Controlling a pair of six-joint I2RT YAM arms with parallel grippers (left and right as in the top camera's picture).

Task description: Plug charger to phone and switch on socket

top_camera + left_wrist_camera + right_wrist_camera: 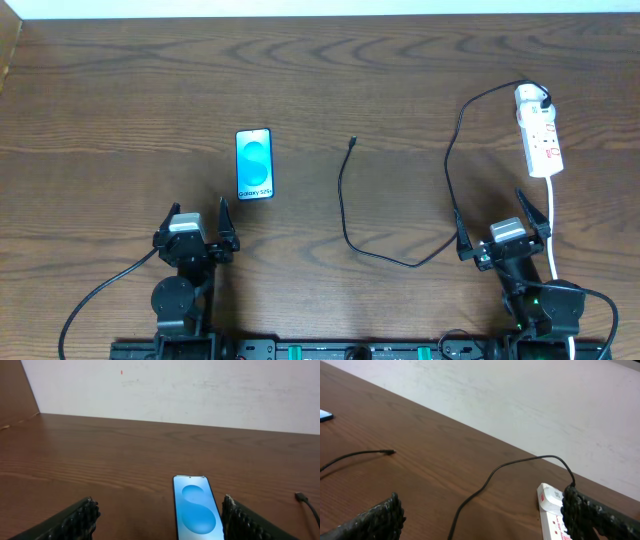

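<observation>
Blue-screened phone (pixel 254 165) just ahead of left gripper (pixel 196 213).

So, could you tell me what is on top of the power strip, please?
The charger's black plug sits on the far end of the power strip. Whatever lies under the plug is covered, so I cannot see that outlet.

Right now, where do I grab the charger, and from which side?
Probably grip the charger just behind its tip, from above, jaws across the cable. That end lies flat and free on the table, right of the phone.
</observation>
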